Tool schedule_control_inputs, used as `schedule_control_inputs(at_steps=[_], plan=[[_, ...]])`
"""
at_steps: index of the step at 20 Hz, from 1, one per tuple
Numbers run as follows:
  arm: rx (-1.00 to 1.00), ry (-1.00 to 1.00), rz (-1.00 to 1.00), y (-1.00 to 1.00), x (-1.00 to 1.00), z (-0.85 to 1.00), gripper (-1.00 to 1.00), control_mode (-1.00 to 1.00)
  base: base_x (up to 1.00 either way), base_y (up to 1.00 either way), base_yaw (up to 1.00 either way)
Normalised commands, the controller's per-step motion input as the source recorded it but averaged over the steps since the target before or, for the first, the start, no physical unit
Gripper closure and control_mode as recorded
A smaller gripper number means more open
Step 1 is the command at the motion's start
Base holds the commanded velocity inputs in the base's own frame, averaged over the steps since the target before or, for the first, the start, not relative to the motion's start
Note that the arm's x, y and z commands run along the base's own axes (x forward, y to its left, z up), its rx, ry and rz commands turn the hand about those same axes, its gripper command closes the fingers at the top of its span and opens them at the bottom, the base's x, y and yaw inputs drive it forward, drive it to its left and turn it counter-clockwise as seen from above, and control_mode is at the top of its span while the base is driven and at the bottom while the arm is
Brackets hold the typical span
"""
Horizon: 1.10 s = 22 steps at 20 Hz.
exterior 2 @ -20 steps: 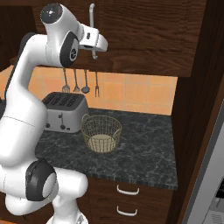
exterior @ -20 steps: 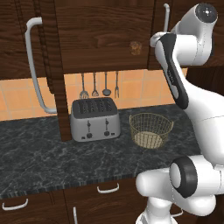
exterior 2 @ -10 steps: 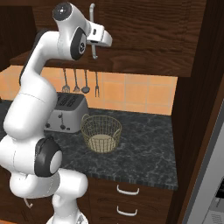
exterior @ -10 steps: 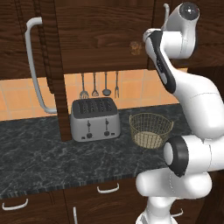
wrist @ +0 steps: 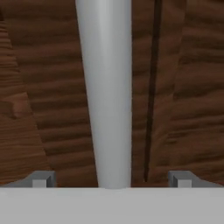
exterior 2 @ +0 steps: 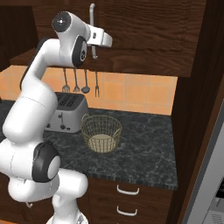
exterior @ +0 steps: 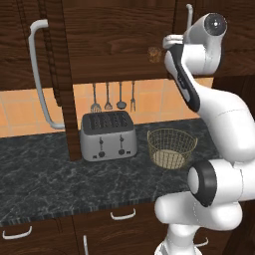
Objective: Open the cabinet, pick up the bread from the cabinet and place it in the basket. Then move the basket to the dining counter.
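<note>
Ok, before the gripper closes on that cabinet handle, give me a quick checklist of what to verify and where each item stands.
1. Gripper open: ok, its tips stand wide apart.
2. Handle between the fingertips: ok, the silver bar runs up the middle in the hand view.
3. Fingertips touching the handle: not yet.
4. Cabinet door on this side shut: ok, panel lies flush behind the bar.
5. Basket ready on the black counter: ok, upright beside the toaster.
6. Bread located: cannot tell, a small tan lump shows near the cabinet's lower edge.
</note>
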Motion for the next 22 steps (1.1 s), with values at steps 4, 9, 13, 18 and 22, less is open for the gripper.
schedule_control_inputs(at_steps=[4, 9, 13, 18, 22], plan=[[0.0, 0.0, 0.0, 0.0, 0.31, 0.0, 1.0, -1.0, 0.0, 0.0, 0.0], [0.0, 0.0, 0.0, 0.0, 0.24, 0.0, 1.0, -1.0, 0.0, 0.0, 0.0], [0.0, 0.0, -0.01, 0.0, -0.13, 0.0, 1.0, -1.0, 0.0, 0.0, 0.0], [0.0, 0.02, -0.01, -0.19, -0.83, 0.03, 1.0, -1.0, 0.0, 0.0, 0.0], [0.0, 0.08, 0.0, -0.52, -1.0, 0.0, 1.0, -1.0, 0.0, 0.0, 0.0]])
